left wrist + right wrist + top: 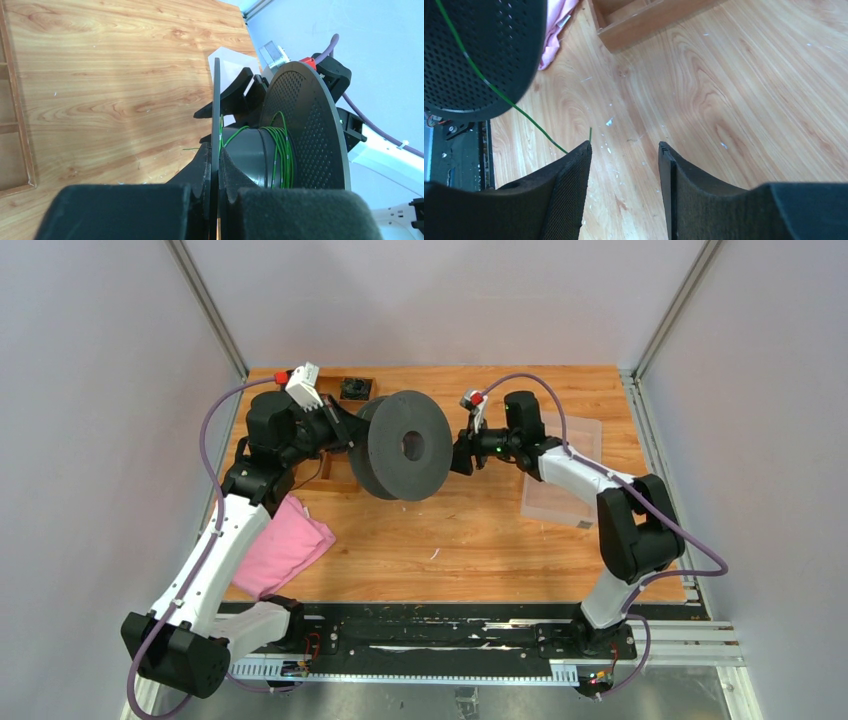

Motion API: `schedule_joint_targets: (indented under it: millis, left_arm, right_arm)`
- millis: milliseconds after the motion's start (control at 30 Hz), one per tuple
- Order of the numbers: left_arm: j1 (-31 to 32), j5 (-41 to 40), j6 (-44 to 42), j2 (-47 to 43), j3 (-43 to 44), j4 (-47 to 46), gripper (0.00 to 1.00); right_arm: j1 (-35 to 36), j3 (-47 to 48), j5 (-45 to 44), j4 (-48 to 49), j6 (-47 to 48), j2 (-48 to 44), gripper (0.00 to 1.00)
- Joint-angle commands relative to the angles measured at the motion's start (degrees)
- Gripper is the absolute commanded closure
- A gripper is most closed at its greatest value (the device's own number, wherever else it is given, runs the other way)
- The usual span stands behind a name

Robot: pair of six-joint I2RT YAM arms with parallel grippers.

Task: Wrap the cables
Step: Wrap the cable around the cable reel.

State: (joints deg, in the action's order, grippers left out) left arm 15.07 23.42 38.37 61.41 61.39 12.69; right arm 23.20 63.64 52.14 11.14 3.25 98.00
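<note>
Near the arms on the left, a pink cloth [285, 545] is lying on the wooden table [460, 540], partly under the left arm. Over on the right, a clear plastic sheet [560, 495] is lying flat under the right arm.

In the middle, up off the table, the left gripper [215, 165] is pinching the thin edge of one round side of a big black spool [405, 445]. Its fingers are squeezing tight on that edge. The green wire [280, 150] is sitting in loops around the middle of the spool, between its two round sides.

Just right of the spool, the right gripper [624, 150] is hanging with its fingers apart and nothing between them. One strand of the wire is running down from the spool to the tip of one finger [569, 190], and a short end is poking up beside it.

Farther back on the left, a wooden tray [335, 480] is sitting behind the spool. A small black thing [354, 389] is sitting at its far end.
</note>
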Motion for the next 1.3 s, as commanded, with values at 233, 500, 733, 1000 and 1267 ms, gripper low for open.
schedule_joint_targets:
  millis: [233, 500, 733, 1000, 1267]
  left_arm:
    - [-0.61, 1.65, 1.61, -1.24, 0.49, -5.42, 1.00]
    - [-0.66, 2.23, 2.36, -1.11, 0.40, -5.94, 1.00]
    - [-0.91, 2.06, 2.44, -1.25, -0.05, -6.24, 1.00]
    - [-0.95, 2.06, 2.84, -0.85, -0.03, -6.37, 1.00]
    - [-1.33, 1.98, 3.37, -0.79, -0.39, -6.47, 1.00]
  right_arm:
    - [-2.72, 0.55, 4.43, -8.28, 8.72, -6.18, 0.48]
    - [0.20, 1.68, 6.17, -10.27, 10.06, -4.56, 0.49]
    - [2.94, 4.12, 6.51, -10.42, 9.58, -2.12, 0.50]
    - [3.94, 4.91, 6.32, -10.18, 8.13, -0.44, 0.77]
    - [3.81, 3.71, 5.24, -7.98, 5.96, -0.51, 0.92]
